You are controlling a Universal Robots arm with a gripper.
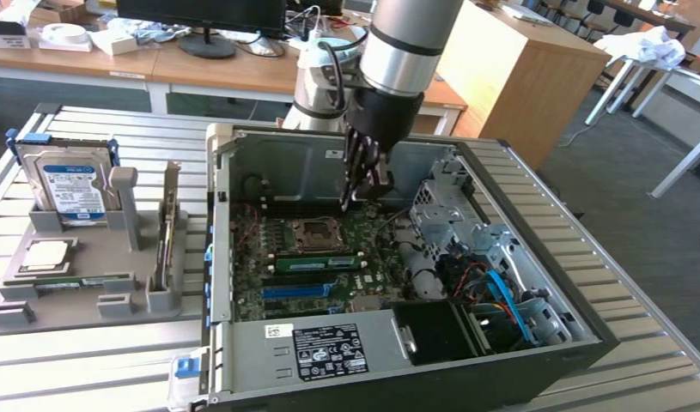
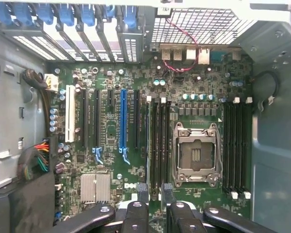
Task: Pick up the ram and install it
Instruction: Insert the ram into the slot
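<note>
- The gripper (image 1: 370, 189) (image 2: 154, 192) is seen released, jaws apart and empty, above the ram (image 1: 318, 261) (image 2: 148, 141).
- The ram is stood edge-up in a slot beside the processor socket (image 2: 195, 153), inside the computer case (image 1: 309, 159).
- Poor seating is judged the main risk: latching cannot be told, and the stick's top edge could be caught by a finger.
- In the grey holder (image 1: 98, 257) a hard drive (image 1: 69, 184), a processor (image 1: 46, 255), an expansion card (image 1: 167, 232) and another green stick (image 1: 69, 281) are held.

The board (image 2: 111, 131) inside the computer is green. It has one bright blue slot (image 2: 122, 124) and one white slot (image 2: 70, 114) among black ones. The gripper (image 2: 155, 194) is black. The hard drive (image 1: 72, 184) has a blue and white label. The tray (image 1: 92, 249) is grey.
</note>
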